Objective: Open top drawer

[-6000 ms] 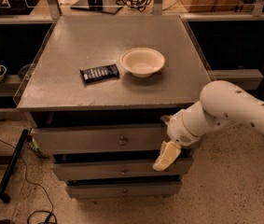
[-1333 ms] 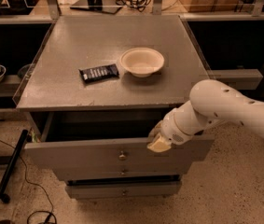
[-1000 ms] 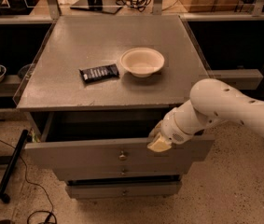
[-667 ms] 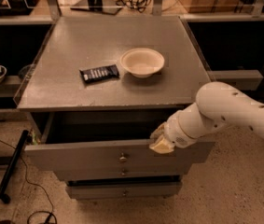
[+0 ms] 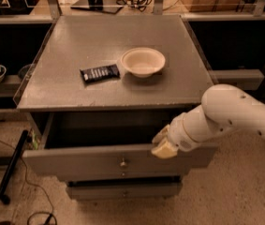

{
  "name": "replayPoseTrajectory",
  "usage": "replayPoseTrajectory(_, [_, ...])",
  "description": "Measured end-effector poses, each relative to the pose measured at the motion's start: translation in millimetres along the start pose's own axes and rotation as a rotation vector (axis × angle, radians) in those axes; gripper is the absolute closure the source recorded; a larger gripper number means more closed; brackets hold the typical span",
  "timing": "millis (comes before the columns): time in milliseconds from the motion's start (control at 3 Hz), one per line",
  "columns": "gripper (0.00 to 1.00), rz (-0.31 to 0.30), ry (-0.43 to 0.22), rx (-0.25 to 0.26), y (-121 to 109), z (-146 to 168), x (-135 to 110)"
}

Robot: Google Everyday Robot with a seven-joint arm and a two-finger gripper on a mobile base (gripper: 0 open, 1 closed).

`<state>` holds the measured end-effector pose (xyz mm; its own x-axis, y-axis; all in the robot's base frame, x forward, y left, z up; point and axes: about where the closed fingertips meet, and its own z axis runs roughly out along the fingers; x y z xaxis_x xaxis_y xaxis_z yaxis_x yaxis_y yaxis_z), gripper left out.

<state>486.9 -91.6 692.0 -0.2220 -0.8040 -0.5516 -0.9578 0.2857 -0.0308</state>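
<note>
The top drawer [image 5: 99,163] of the grey cabinet stands pulled out toward me, its dark box interior showing behind the front. A small round brass knob [image 5: 122,162] sits at the centre of the front. My gripper [image 5: 163,143] is at the drawer front's upper edge, right of the knob, at the end of the white arm [image 5: 235,114] that comes in from the right. A lower drawer front [image 5: 122,190] shows beneath, shut.
On the cabinet top [image 5: 66,46] lie a white bowl [image 5: 143,61] and a dark snack bar [image 5: 99,72]. A black pole [image 5: 11,168] and cables lie on the floor at left. Shelves flank the cabinet on both sides.
Six seconds ago the top drawer was shut and my gripper hung lower by the middle drawer. Over the last second the drawer is open and my arm has shifted slightly right.
</note>
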Motion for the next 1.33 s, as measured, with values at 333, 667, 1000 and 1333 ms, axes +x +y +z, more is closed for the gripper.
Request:
replayPoseTrajectory(333, [1.0,0.0,0.0,0.0,0,2,0])
replayPoseTrajectory(667, [1.0,0.021,-0.01,0.006,9,-5,4])
replayPoseTrajectory(1000, [1.0,0.042,-0.021,0.013,19,-15,8])
replayPoseTrajectory(1333, [1.0,0.042,-0.021,0.013,20,-16,7])
